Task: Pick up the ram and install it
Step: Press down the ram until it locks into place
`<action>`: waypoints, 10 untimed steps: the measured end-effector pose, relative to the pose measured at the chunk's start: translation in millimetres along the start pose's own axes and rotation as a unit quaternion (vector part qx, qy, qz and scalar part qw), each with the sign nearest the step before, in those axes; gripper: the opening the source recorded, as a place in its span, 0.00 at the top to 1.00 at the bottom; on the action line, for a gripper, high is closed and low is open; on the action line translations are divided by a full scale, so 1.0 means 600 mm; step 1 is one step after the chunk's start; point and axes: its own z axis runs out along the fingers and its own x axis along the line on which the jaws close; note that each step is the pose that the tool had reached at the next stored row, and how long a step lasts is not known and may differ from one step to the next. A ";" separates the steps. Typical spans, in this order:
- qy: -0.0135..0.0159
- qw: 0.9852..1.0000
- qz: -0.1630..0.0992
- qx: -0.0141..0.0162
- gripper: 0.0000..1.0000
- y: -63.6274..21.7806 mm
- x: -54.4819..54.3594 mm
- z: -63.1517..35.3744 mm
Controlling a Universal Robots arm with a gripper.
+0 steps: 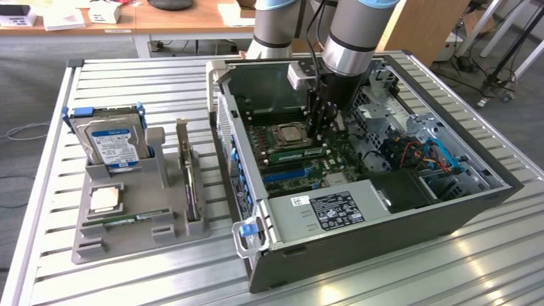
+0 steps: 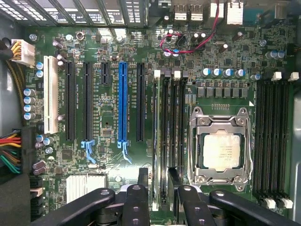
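The ram (image 1: 297, 154) is a thin green stick standing on edge in a memory slot beside the processor socket, inside the open computer case. My gripper (image 1: 320, 132) hangs straight down over it from the arm. In the wrist view the ram (image 2: 162, 141) runs edge-on along a black slot and passes between my two black fingers (image 2: 143, 176). The gripper (image 2: 158, 175) is open, with one finger on each side of the stick. I cannot tell whether the fingers touch it.
The silver processor (image 2: 221, 150) sits in its socket next to the slots. On the exterior view's left, a grey tray (image 1: 102, 245) holds a hard drive (image 1: 111, 143), a square chip (image 1: 104, 199), another green stick (image 1: 127, 221) and an upright card (image 1: 188, 182). The case walls (image 1: 357, 245) hem in the arm.
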 end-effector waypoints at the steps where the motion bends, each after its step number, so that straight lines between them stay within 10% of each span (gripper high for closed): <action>1: 0.000 1.000 0.000 0.000 0.69 0.000 0.000 0.000; 10: 0.000 1.000 0.000 0.000 0.71 0.000 0.000 0.000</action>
